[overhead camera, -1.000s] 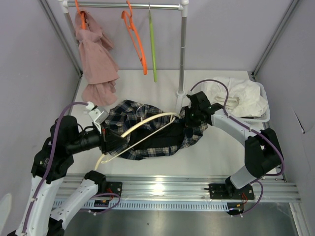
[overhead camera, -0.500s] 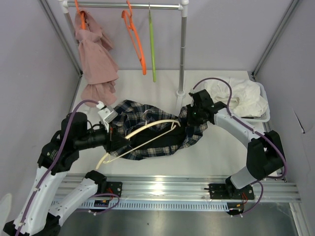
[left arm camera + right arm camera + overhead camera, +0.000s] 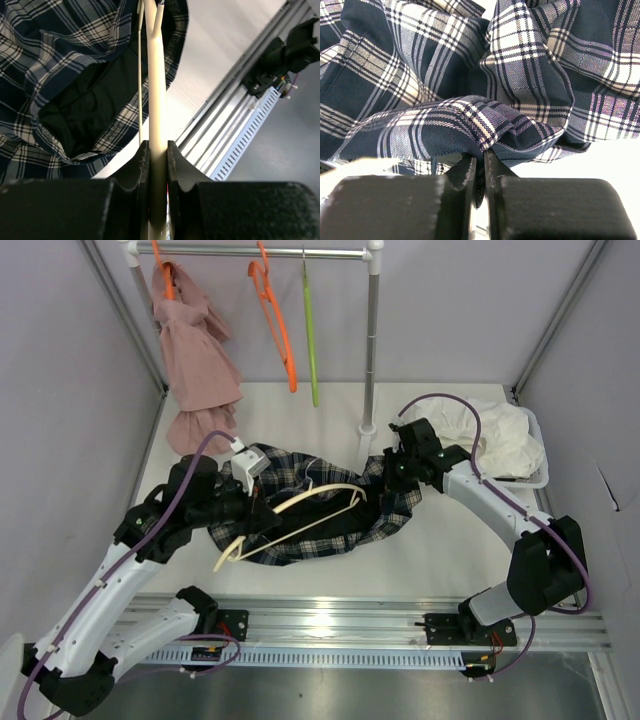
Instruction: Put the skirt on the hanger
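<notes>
Approx halfway, judging by the layout. Found the skirt heaped mid-scene on the table, w/ the hanger laid slantwise across it and poking out past the cloth at the near-left. Held there by L gripper, nipped narrow round the pale bar some way in from that near-left tip; plain in the wrist view, w/ pads tight on both sides of the bar. Pinched at the right by R gripper, shut almost fully on a fold of plaid at the skirt's right edge. Can't tell whether the hanger's right end sits inside the waist opening or just on top.

Left to do, prob.: get the waistband properly onto the hanger, lift, then hang on the rail at the far side, next to the pink garment & spare hangers.

Vs 1 s ago:
- Moved L arm slightly rightward & down, still gripping over the skirt's left part.
- Carried the hanger along: near-left tip now more to the right, right end roughly where it was.
- Shifted R gripper slightly far-right, tugging the cloth edge w/ it.
- No change seen on the rail or in the basket of white cloth.
</notes>
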Controlling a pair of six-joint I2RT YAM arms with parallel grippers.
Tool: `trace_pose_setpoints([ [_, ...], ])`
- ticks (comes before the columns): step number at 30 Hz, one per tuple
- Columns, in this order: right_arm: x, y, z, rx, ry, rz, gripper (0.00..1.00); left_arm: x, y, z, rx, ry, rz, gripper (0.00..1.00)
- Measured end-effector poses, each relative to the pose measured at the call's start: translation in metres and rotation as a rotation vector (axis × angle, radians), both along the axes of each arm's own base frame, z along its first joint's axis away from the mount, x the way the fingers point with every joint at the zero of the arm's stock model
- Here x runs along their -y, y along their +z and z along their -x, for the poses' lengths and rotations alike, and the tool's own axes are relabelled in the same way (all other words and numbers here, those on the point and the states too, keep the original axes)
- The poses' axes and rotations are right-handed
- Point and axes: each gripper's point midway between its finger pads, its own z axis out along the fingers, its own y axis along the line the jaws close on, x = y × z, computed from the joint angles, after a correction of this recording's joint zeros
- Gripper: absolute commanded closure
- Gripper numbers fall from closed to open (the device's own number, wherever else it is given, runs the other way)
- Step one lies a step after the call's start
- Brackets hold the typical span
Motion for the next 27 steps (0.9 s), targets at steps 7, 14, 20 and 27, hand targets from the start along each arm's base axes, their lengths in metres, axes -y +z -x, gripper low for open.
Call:
trace_pose_setpoints([
  [7, 0.002, -0.004, 0.006, -0.003, 0.004, 0.001, 0.65, 0.002, -0.002, -0.013, 0.015, 0.042, -0.002, 1.0],
  [14, 0.002, -0.012, 0.012, 0.001, 0.009, 0.043, 0.65, 0.002, -0.002, -0.015, 0.017, 0.049, 0.001, 1.0],
  [20, -0.004, -0.014, 0.018, 0.026, 0.03, 0.095, 0.74, 0.003, -0.005, -0.016, 0.015, 0.048, 0.0, 1.0],
  [27, 0.001, -0.019, 0.023, 0.036, 0.025, 0.171, 0.73, 0.004, -0.005, -0.018, 0.018, 0.048, 0.001, 1.0],
])
